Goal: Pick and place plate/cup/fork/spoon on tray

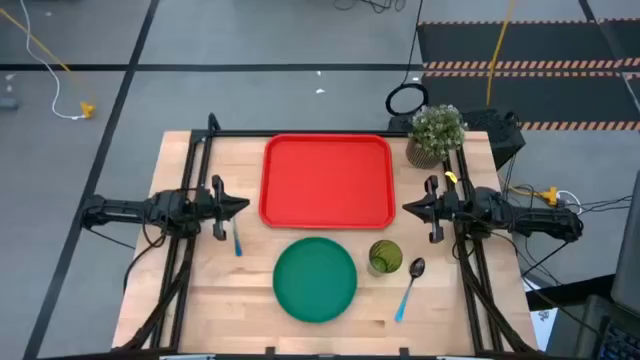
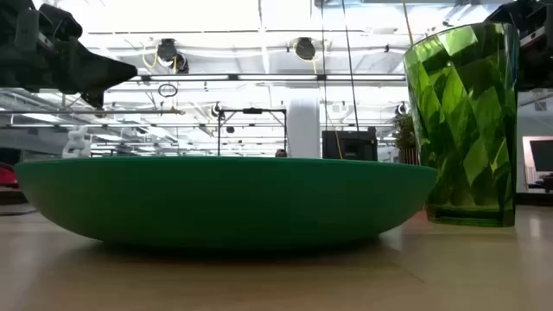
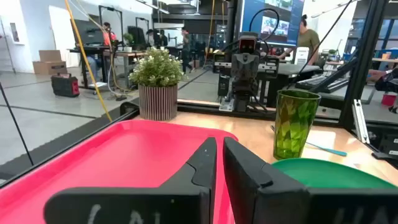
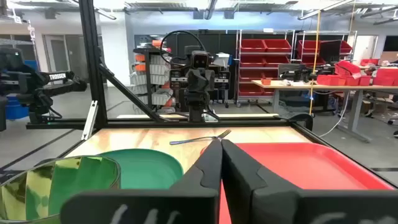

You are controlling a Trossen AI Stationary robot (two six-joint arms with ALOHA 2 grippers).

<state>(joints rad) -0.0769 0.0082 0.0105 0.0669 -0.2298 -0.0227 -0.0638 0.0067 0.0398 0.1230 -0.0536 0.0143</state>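
Nothing is sitting on the tray yet. The plate, cup, spoon and fork are lying on the table. Left gripper and right gripper are hovering, fingers nearly closed, empty. The plate looks light, stiff and slick; I would be pinching its rim.

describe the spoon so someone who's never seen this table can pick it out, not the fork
Start at the large bright-red rectangular plastic tray, then the round dark-green plastic plate on the wood in front of it. Beside the plate stands a small translucent olive-green tumbler. The spoon lies just past that: light-blue handle, dark rounded bowl. The blue-handled fork is on the plate's other side, beside the left gripper.
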